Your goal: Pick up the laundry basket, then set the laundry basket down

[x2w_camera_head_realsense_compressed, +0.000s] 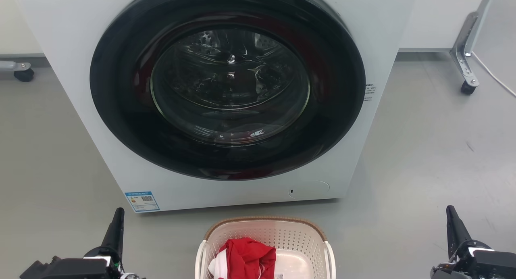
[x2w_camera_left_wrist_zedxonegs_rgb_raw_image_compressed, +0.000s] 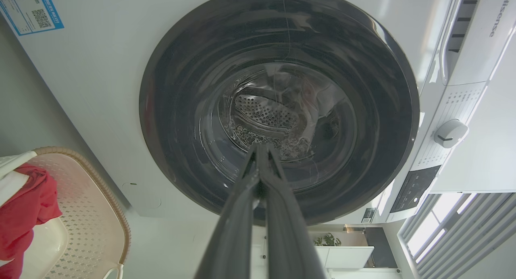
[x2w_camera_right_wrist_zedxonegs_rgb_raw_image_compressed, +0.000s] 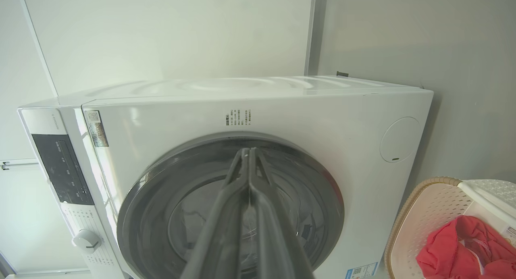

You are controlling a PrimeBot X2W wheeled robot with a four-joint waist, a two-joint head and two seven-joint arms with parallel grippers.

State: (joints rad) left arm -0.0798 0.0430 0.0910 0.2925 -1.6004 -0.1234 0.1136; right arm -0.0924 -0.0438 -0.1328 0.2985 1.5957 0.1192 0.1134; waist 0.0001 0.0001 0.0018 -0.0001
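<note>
Right, my left fingers (x2w_camera_left_wrist_zedxonegs_rgb_raw_image_compressed: 246,190) and right fingers (x2w_camera_right_wrist_zedxonegs_rgb_raw_image_compressed: 238,182) are each pressed together, holding nothing; the laundry basket (x2w_camera_head_realsense_compressed: 290,236) sits on the floor (x2w_camera_head_realsense_compressed: 423,150) between them, apart from both, red cloth (x2w_camera_head_realsense_compressed: 248,257) inside; that fits a basket awaiting its lift or one already set down; the washer (x2w_camera_head_realsense_compressed: 80,69) beyond my fingertips reads Hisense (x2w_camera_left_wrist_zedxonegs_rgb_raw_image_compressed: 496,16); the print on its blue sticker (x2w_camera_head_realsense_compressed: 142,201) is too small to read.
</note>
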